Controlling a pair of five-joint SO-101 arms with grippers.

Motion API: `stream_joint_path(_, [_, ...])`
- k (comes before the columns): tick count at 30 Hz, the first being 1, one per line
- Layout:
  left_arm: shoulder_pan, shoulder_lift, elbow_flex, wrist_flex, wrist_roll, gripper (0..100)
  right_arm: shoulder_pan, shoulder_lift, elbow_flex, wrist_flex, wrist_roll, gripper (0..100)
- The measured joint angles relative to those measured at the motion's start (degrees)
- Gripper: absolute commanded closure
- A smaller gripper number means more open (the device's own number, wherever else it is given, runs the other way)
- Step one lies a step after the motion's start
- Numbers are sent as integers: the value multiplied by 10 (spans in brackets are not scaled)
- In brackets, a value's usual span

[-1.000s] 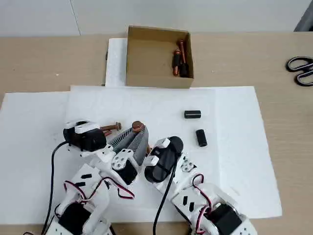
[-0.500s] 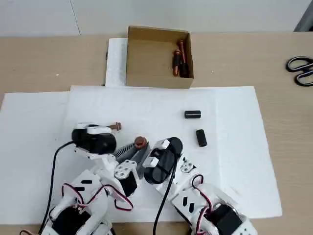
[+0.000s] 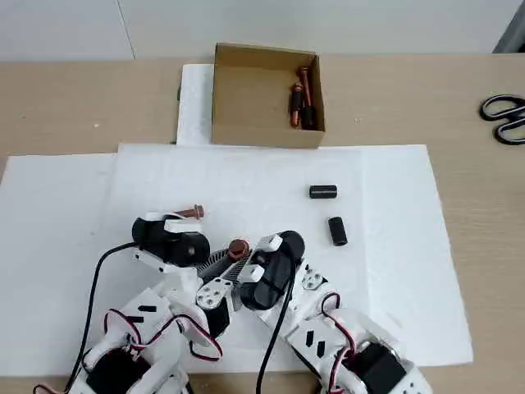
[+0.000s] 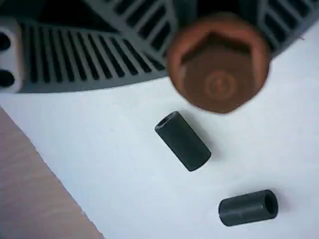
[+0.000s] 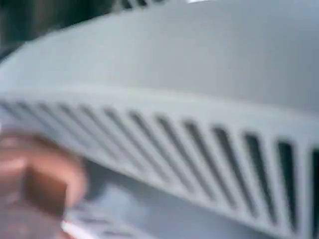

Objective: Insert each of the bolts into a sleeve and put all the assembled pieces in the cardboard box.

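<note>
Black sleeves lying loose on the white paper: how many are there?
2. One sleeve lies nearer the cardboard box; the other sleeve lies beside it, farther from the box. More may be hidden under the arms.

Overhead camera above the table (image 3: 82,98); both wrist cameras close on one bolt (image 4: 218,74)

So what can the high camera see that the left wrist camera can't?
The high view adds the cardboard box with assembled pieces inside, a loose bolt on the white paper, and scissors. The left wrist view adds the hole in one sleeve's end. Both share two black sleeves, that paper, and the bolt gripped in the left tool.
</note>
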Motion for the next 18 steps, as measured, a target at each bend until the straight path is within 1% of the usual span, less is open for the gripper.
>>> stream_joint_path(2, [0,-1,6,0,-11,959,0,1,1,0,0,995])
stream_joint_path(6, [-4,-2,13,0,-33,840,1,2,2,1,0,995])
stream_joint_path(8, [-5,-2,17,1,-36,810,4,2,3,2,0,995])
stream_joint_path(18, [-4,1,31,9,-48,808,2,1,1,1,1,995])
